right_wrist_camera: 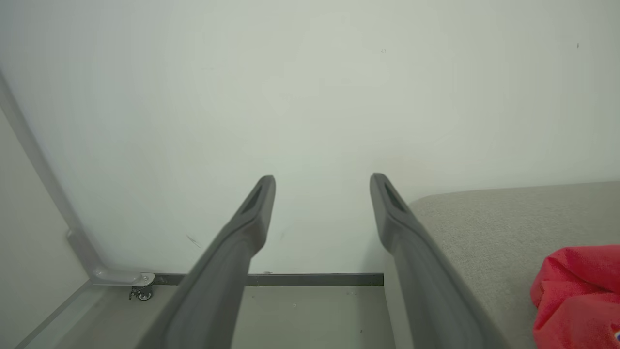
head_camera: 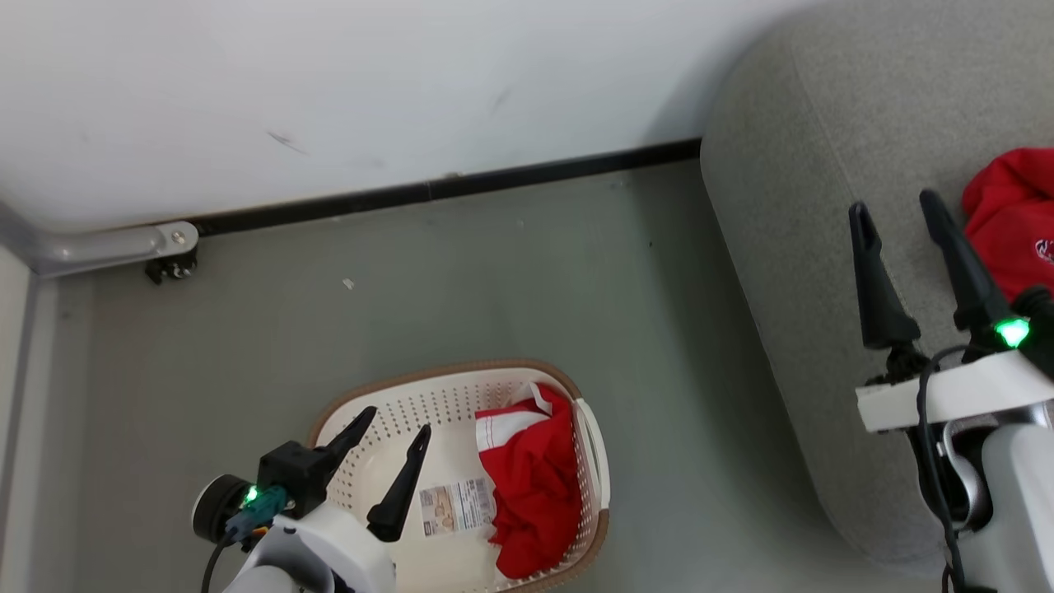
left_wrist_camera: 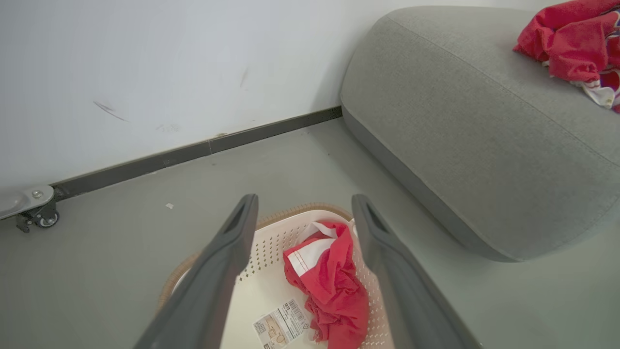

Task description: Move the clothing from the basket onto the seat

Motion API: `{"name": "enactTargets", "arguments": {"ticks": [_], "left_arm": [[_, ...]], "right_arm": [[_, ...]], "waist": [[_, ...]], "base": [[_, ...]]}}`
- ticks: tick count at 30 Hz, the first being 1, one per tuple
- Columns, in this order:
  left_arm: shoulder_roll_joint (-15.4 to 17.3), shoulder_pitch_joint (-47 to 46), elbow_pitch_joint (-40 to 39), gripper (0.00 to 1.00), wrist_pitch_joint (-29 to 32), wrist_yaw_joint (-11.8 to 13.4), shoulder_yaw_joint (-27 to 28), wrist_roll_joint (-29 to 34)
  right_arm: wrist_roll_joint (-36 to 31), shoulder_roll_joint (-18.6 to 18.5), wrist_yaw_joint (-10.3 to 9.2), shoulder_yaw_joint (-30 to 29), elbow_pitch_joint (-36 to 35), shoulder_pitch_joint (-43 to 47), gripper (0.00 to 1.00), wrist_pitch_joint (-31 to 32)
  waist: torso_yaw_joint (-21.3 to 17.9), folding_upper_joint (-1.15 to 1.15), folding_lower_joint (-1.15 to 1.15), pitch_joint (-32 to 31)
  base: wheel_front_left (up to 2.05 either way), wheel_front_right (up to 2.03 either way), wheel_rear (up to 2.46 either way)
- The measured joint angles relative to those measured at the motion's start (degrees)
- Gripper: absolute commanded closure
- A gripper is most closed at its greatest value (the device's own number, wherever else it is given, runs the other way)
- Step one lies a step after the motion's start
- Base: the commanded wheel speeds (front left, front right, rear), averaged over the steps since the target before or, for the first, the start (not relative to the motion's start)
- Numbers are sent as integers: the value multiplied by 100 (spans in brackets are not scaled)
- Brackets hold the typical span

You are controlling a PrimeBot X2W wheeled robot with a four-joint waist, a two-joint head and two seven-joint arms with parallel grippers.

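I see a pale wall [head_camera: 329, 82] meeting a grey floor [head_camera: 494, 288] along a dark skirting strip [head_camera: 510, 177]. The big grey upholstered seat [head_camera: 790, 206] fills my right side, and a red jersey [head_camera: 1009, 214] lies on it. The cream basket [head_camera: 445, 408] sits on the floor, with a crumpled red garment [head_camera: 531, 486] against its right wall. My left gripper [head_camera: 398, 418] hangs over the basket with its jaws spread wide and empty; the garment lies just right of its fingers, untouched. My right gripper [head_camera: 893, 201] hovers over the seat, equally wide and empty, with the jersey just to its right. A barcode label [head_camera: 457, 506] shows on the basket floor.
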Motion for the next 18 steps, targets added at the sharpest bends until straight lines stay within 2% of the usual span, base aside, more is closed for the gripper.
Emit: {"name": "enactTargets", "arguments": {"ticks": [18], "left_arm": [[-7,-1140,554,0,573,0,-719,-144]], "right_arm": [[57,-42,0,234,-208,-1009,0,-11]], "waist": [[-251,0,0,1144]], "base": [[0,0,0]]}}
